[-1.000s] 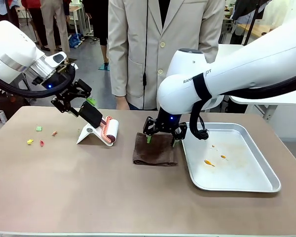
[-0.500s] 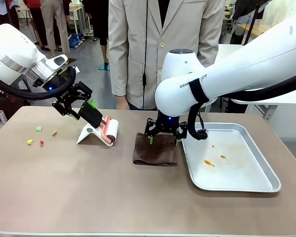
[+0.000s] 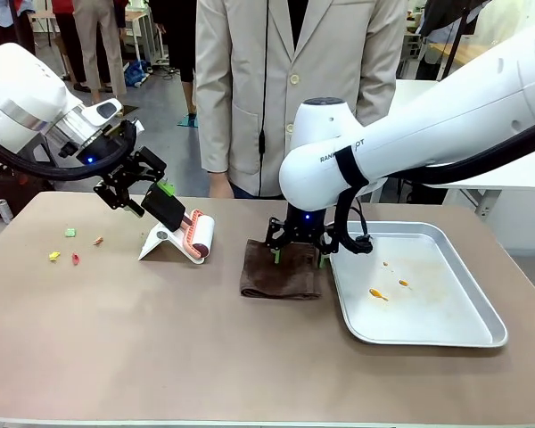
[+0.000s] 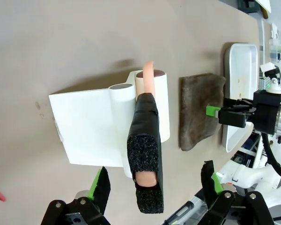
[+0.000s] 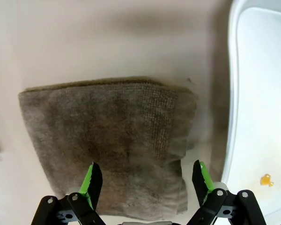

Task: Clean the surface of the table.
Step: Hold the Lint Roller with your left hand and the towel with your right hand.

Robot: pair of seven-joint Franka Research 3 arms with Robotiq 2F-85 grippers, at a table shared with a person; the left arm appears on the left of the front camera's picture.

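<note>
The taupe table (image 3: 160, 339) carries small coloured scraps (image 3: 69, 233) at its left. A lint roller (image 3: 196, 236) with a black foam handle (image 4: 145, 154) rests on a white stand (image 4: 84, 126). My left gripper (image 3: 152, 192) is open, and its fingers (image 4: 101, 187) straddle the handle without touching it. A folded brown cloth (image 3: 281, 272) lies mid-table. My right gripper (image 3: 297, 252) hangs open just above the cloth's far edge, its green-padded fingers (image 5: 91, 180) spread over the cloth (image 5: 107, 136).
A shiny metal tray (image 3: 481, 334) with orange specks (image 3: 376, 293) lies right of the cloth, its rim (image 5: 230, 93) close beside my right gripper. A person in a beige jacket (image 3: 294, 89) stands at the far edge.
My right gripper has sunk slightly toward the cloth and its arm has leaned left. The left gripper has stayed almost still around the roller handle.
</note>
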